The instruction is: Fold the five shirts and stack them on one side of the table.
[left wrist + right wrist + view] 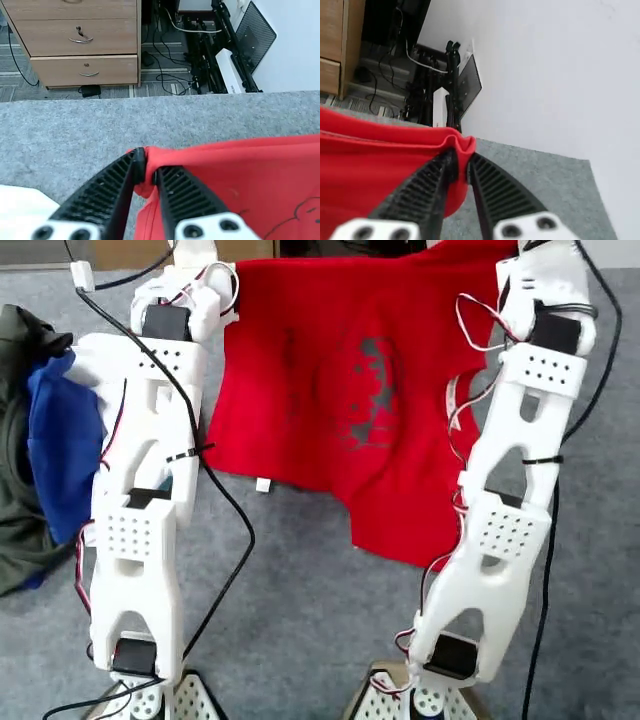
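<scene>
My left fingers [134, 166] grip one corner of the red shirt [330, 390]; my right fingers [448, 166] grip another; it spreads across the tabletop [300, 640].

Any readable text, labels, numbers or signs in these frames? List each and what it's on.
No text here can be read.
The print on the red shirt: a dark graphic, no legible letters.
The tag at the shirt's edge: too small to read.
The drawers: no labels visible.
</scene>
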`<state>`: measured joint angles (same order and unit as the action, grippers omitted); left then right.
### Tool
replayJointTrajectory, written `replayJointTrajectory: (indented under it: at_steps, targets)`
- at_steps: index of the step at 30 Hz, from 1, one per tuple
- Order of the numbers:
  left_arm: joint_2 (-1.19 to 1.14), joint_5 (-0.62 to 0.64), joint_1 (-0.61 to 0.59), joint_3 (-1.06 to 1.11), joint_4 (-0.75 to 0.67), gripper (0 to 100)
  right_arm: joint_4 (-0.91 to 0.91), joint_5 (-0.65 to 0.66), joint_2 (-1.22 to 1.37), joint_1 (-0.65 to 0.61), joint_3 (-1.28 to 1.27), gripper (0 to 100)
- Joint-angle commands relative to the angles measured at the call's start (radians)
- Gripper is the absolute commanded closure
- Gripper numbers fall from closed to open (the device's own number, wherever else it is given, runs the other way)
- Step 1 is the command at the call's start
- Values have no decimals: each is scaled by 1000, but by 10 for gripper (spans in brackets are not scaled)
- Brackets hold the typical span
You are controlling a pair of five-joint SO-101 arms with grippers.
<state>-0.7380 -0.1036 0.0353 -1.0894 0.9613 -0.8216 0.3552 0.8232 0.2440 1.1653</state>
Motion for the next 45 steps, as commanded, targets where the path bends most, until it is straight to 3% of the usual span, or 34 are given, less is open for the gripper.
replayJointTrajectory:
  at_steps: [1, 5, 11, 16, 19, 26, 29, 35, 45]
  targets:
    - [94, 0, -49, -112, 57, 981, -17, -86, -41, 25, 71, 996]
    - [160, -2, -20, -247, 172, 981, -98, -173, -79, 44, 202, 996]
    - [173, -46, 61, -388, 417, 981, -308, -167, -104, 44, 403, 995]
    - [67, -121, 63, -367, 463, 981, -457, -37, -81, 42, 394, 996]
    - [-24, -123, 54, -371, 397, 981, -430, -31, -22, 41, 384, 996]
    - [-236, -57, -14, -371, 40, 981, -198, -29, 194, -19, 395, 996]
    - [-274, -21, -41, -373, -3, 981, -181, -31, 228, -33, 395, 996]
    - [-262, -29, -52, -505, 244, 981, -350, -34, 234, -8, 479, 996]
    - [-277, -29, -51, -582, 698, 981, -876, 69, 154, -5, 503, 996]
